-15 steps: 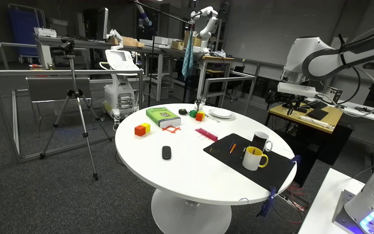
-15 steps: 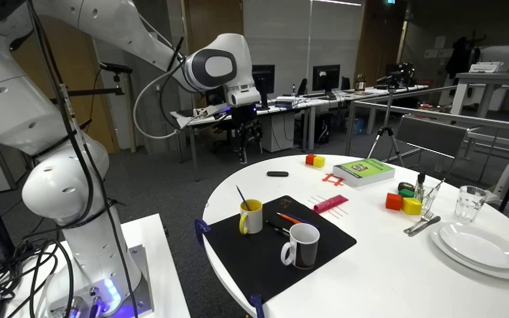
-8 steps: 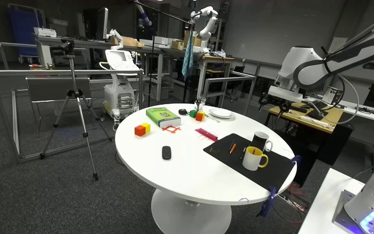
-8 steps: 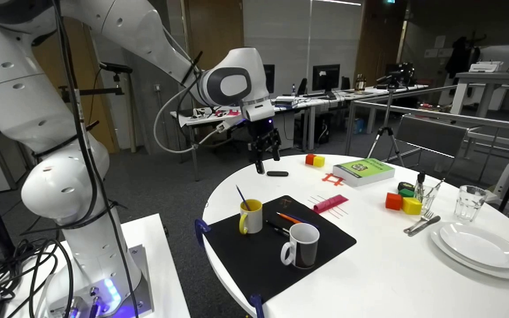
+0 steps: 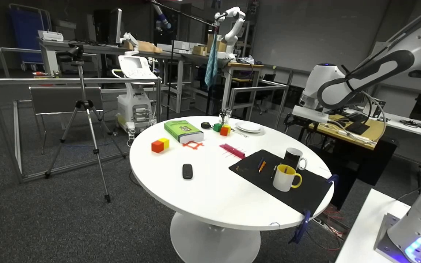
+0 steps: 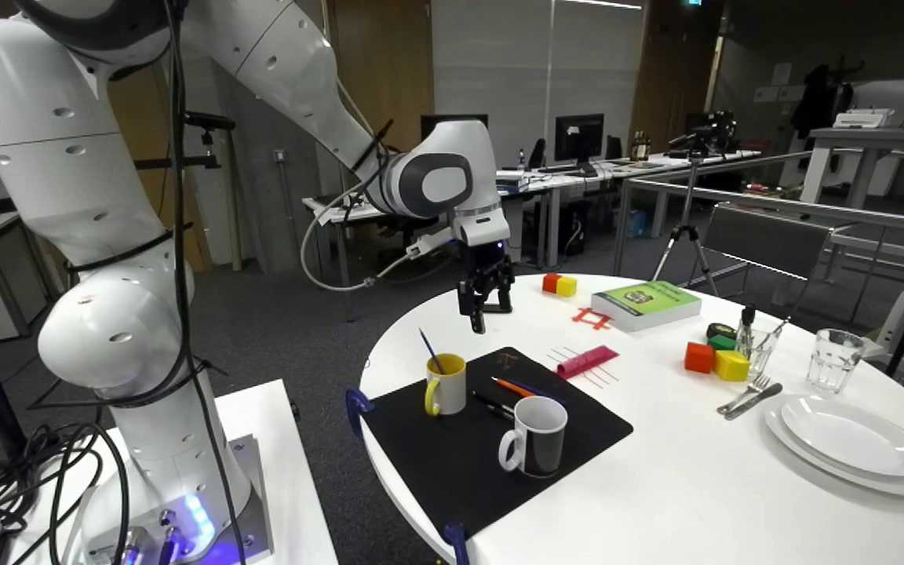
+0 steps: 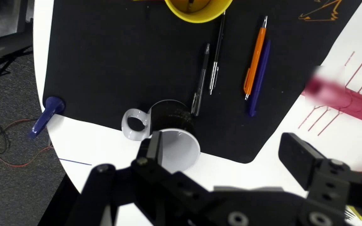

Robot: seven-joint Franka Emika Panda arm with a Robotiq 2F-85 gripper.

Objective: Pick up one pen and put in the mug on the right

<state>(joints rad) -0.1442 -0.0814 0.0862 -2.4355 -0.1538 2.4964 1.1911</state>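
— What is an exterior view showing?
— The white-and-yellow cylindrical mug point(image 5: 282, 180) is standing near the black-and-white cylindrical mug point(image 5: 291, 157) on the black rectangular mat point(image 5: 307, 195); in an exterior view, the black two-finger gripper point(image 6: 491, 316) is hanging apart from both
— Wrist view?
— Fingers point(image 7: 295, 157) are standing wide apart; slim orange pen point(image 7: 255, 59), slim dark-blue pen point(image 7: 260, 78) and two black-and-silver pens point(image 7: 201, 81) are lying on the mat

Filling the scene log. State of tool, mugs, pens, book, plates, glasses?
Tool: open, nothing held
Yellow-handled mug: upright, pen or pencil inside
White-handled mug: upright, no pen visible inside
Loose pens: four, lying on black mat
Book: closed, flat
Plates: stacked
Drinking glasses: both upright
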